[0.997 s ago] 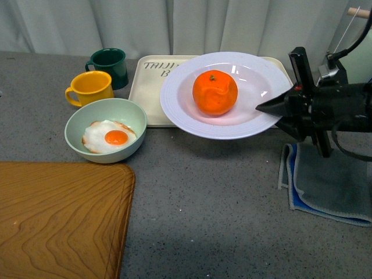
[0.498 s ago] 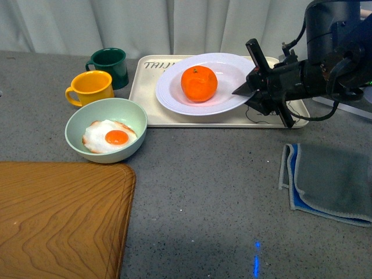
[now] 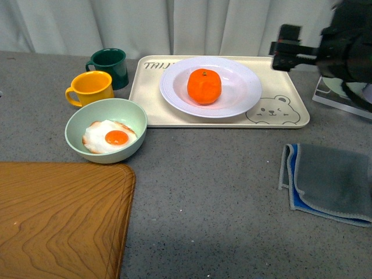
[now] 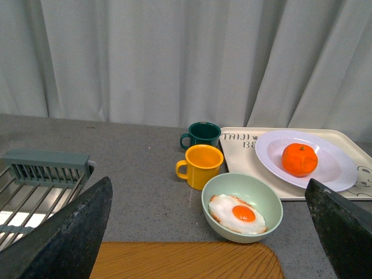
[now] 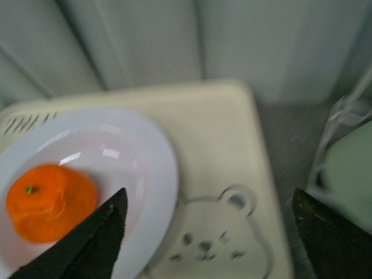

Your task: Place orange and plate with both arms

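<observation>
On beige tray [image 3: 290, 119], lettering "TAIJI"; plate [image 3: 244, 93] holds orange [image 3: 204, 86].

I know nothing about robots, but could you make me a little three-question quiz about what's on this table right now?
1. True or false: the bright orange fruit lies in the pale green bowl.
2. What does the large round white plate rest on?
A) the wooden board
B) the beige bear tray
C) the grey cloth
3. Fill in: the robot's right tool is ____, holding nothing.

Key:
1. False; the fruit sits on the white plate, and the bowl holds a fried egg.
2. B.
3. Open, its fingers spread wide above the tray.
</observation>
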